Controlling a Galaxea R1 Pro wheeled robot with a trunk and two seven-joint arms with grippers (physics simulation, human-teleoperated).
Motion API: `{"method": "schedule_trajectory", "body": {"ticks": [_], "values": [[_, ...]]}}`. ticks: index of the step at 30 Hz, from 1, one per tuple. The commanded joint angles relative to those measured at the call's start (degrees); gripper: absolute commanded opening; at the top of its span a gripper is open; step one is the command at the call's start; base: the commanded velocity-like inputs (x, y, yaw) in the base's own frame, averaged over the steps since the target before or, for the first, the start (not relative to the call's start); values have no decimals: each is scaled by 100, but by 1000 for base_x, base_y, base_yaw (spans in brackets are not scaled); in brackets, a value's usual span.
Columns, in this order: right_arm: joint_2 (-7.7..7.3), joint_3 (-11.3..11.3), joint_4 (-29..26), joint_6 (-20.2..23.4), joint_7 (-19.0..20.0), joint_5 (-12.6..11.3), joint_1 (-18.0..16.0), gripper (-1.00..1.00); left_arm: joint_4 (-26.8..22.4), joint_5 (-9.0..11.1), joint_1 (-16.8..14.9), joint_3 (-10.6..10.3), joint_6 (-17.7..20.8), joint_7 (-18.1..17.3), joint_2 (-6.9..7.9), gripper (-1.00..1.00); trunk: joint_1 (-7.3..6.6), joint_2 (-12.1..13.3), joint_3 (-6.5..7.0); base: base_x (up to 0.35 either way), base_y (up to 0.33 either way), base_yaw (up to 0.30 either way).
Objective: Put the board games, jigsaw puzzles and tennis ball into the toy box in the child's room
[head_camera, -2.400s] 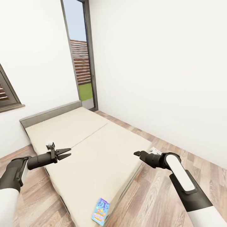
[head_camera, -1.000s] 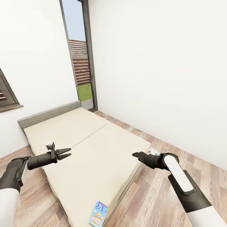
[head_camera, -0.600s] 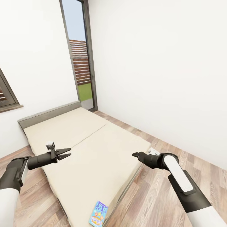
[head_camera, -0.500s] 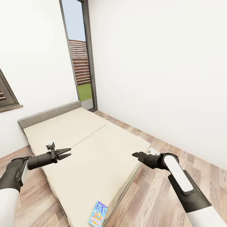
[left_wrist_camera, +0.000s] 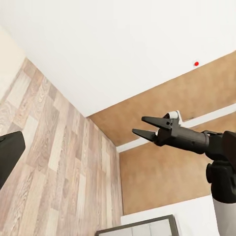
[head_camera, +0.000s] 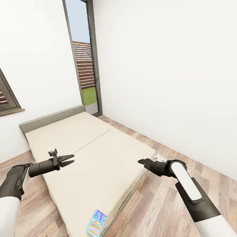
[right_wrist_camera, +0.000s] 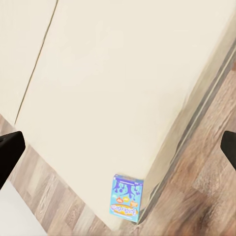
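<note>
A small blue board game (head_camera: 96, 223) lies flat on the beige bed (head_camera: 92, 161), close to its near corner. It is seen again as the blue box (right_wrist_camera: 126, 196) at the mattress edge, between my right gripper's wide-apart fingertips (right_wrist_camera: 9, 148). My left gripper (head_camera: 71, 159) hovers open over the bed's left side, holding nothing. My right gripper (head_camera: 141, 161) hangs open over the bed's right edge, and its spread jaws (left_wrist_camera: 143, 126) are empty. The table, toy box, jigsaw puzzles and tennis ball are out of view.
The dark grey headboard (head_camera: 49, 118) stands against the far wall. A tall glazed door (head_camera: 84, 59) is in the far corner and a window frame (head_camera: 6, 98) at the left. Wood floor (head_camera: 158, 210) runs along the bed's right side beside a white wall.
The whole picture has shifted, so the camera moved: the bed and the blue box now sit a little further left and lower. Both arms keep the same pose.
</note>
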Motion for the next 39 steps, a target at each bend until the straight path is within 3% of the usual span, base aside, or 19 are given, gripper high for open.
{"method": "schedule_trajectory", "body": {"ticks": [1,15,39], "values": [[-5,9,-7,-3,-59,-55,-7,100,-4,-61,-7,15,61,-48,-4,100,4,-13,-13,0,-47,79],[-5,9,-7,-3,-59,-55,-7,100,-4,-61,-6,8,55,-48,-4,100,4,-13,-13,56,-130,83],[-5,9,-7,-3,-59,-55,-7,100,-4,-61,-7,6,54,-48,-13,100,4,-13,-13,7,-285,84]]}}
